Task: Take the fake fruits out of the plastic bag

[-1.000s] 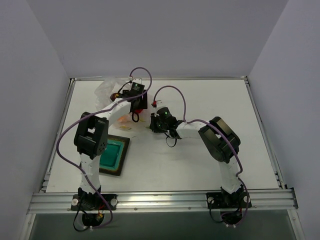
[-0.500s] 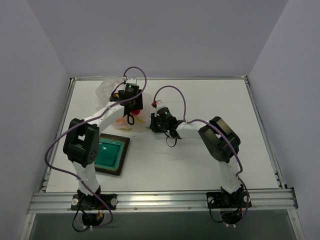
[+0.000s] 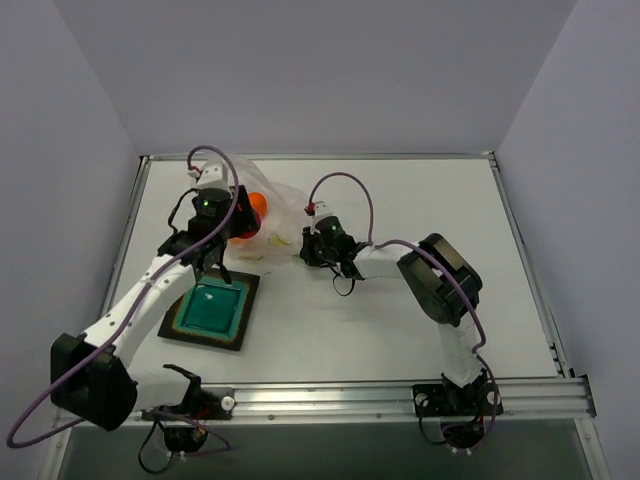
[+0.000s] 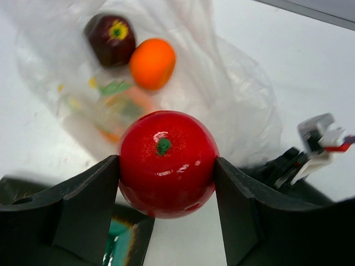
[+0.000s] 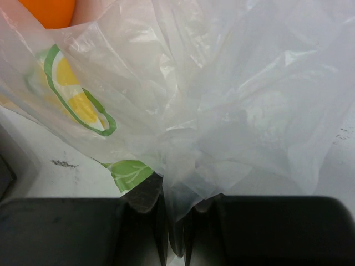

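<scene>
My left gripper [image 4: 166, 183] is shut on a glossy red fruit [image 4: 166, 163] with a green calyx spot and holds it in the air, outside the plastic bag [image 4: 233, 94]. In the top view the left gripper [image 3: 246, 213] and the red fruit [image 3: 249, 211] are at the bag's [image 3: 278, 203] left side. A dark maroon fruit [image 4: 110, 39] and an orange fruit [image 4: 152, 63] lie inside the bag, with a blurred orange and green one [image 4: 116, 108] below them. My right gripper [image 5: 177, 221] is shut on a bunched fold of the bag [image 5: 222, 100].
The square teal dish [image 3: 209, 309] with a dark rim lies left of centre, just below my left gripper; its corner also shows in the left wrist view [image 4: 119, 249]. The right gripper's body [image 4: 302, 160] is close on the right of the held fruit.
My left arm has pulled back out of the bag and swung left and up with the red fruit in its jaws. The right gripper has kept its hold on the bag.
</scene>
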You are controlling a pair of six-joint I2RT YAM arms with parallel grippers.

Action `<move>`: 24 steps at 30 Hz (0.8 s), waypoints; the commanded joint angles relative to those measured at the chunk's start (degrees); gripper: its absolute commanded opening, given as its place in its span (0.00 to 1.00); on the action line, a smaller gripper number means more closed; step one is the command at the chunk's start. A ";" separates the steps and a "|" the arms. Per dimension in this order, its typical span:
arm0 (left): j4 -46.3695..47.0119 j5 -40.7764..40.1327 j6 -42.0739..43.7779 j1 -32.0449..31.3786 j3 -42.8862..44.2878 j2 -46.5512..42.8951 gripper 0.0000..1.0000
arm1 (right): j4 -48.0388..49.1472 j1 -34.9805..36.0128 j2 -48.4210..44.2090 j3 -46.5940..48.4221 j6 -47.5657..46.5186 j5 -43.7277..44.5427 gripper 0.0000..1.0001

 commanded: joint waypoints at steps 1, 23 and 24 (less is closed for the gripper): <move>-4.34 -5.91 -6.35 1.54 -7.52 -10.38 0.30 | 1.61 -0.15 -3.13 -0.84 0.42 -0.48 0.07; -4.70 -15.15 -19.81 12.71 -26.62 -11.37 0.65 | 0.99 0.03 -2.95 -0.84 -0.45 -0.49 0.07; -4.96 -15.51 -19.98 12.71 -26.71 -11.63 0.68 | 0.90 0.03 -2.95 -0.75 -0.46 -0.57 0.07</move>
